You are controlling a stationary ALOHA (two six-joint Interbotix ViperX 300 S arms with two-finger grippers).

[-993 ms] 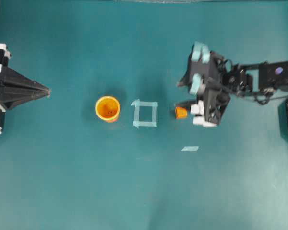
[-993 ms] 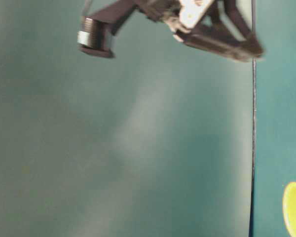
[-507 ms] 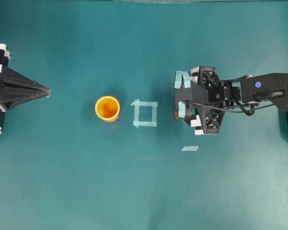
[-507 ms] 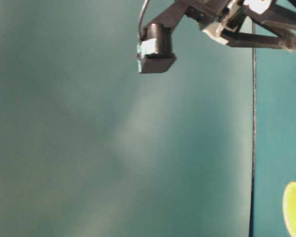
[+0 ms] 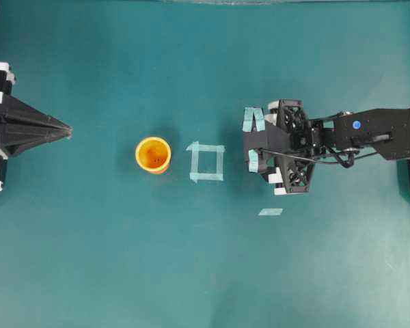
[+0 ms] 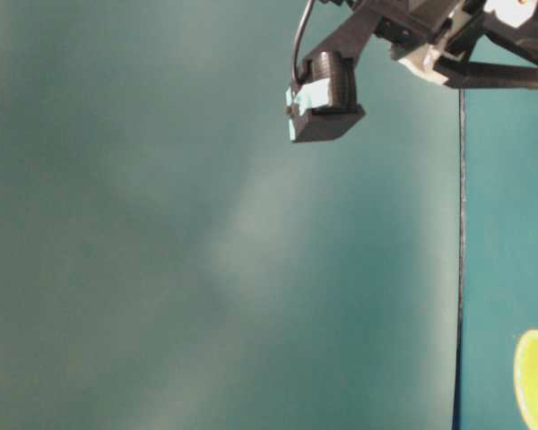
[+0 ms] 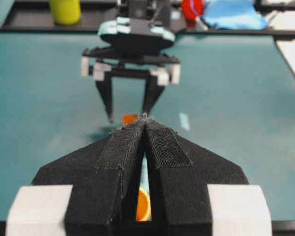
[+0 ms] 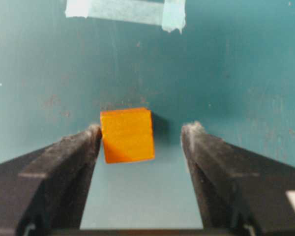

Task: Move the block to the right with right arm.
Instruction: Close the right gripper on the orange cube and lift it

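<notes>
The block [image 8: 127,135], a small orange cube, rests on the teal table between the open fingers of my right gripper [image 8: 143,132]. It lies close against the left finger [image 8: 83,147], with a clear gap to the other one. In the left wrist view the block [image 7: 130,118] shows between the two black fingertips of the right gripper [image 7: 128,117], which points down at a tilt. From overhead, the right gripper [image 5: 258,152] covers the block. My left gripper [image 5: 67,128] sits shut at the far left, holding nothing.
An orange-yellow cup [image 5: 153,154] stands left of a pale tape square [image 5: 206,162]. A short tape strip [image 5: 270,212] lies below and to the right of the right gripper. Tape [image 8: 128,10] lies just beyond the block.
The right gripper swung left over the block and came down around it, so the block no longer shows from overhead. The left arm has not moved.
</notes>
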